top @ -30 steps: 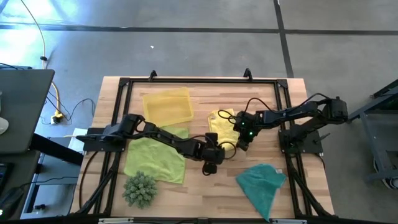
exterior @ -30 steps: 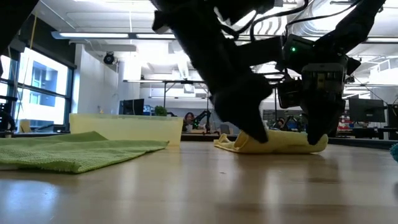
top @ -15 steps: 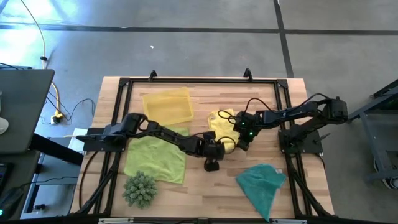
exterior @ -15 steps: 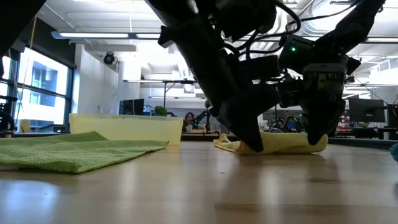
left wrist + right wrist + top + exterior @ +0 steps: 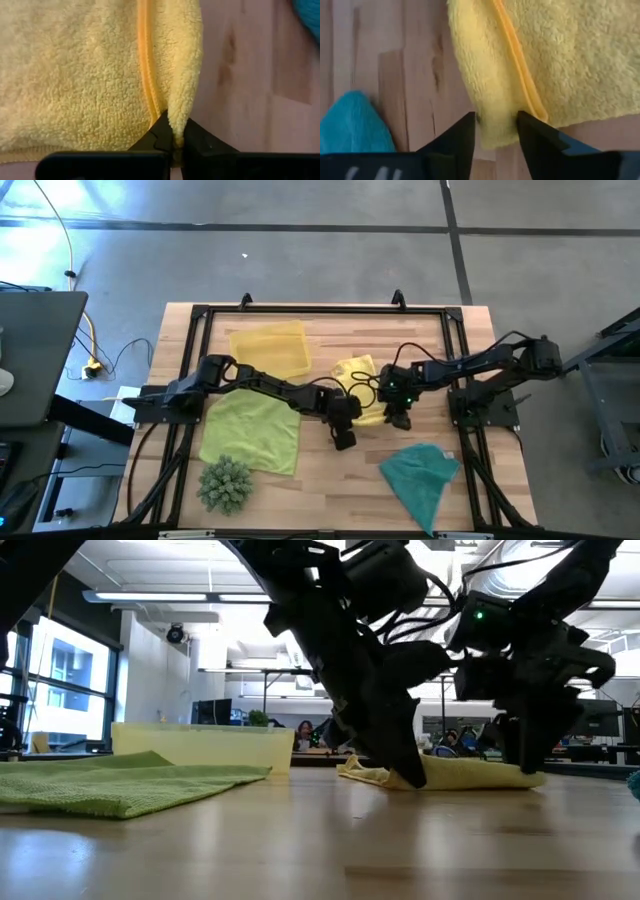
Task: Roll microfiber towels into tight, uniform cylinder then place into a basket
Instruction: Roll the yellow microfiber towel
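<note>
The yellow towel (image 5: 357,385) is lying crumpled near the middle of the table (image 5: 330,480), just to the right of the basket (image 5: 268,350), which sits at the far left part of the tabletop. The left gripper (image 5: 173,141) is clamped tight on a folded edge of that towel, with the cloth pinched between its two dark fingers right at the stitched orange hem. The right gripper (image 5: 496,131) is found at the towel's other near corner, and its fingers are parted with the yellow cloth sitting between them; a firm pinch isn't shown there, so it's best called open around the edge. In the low view the towel is seen as a flat, floppy heap on the wood, with both arms coming down onto it. The lime green towel (image 5: 250,432) is spread flat on the left side, in front of the basket, and the teal towel (image 5: 422,472) is bunched at the front right. A spiky green ball (image 5: 225,483) is parked at the front left corner.
</note>
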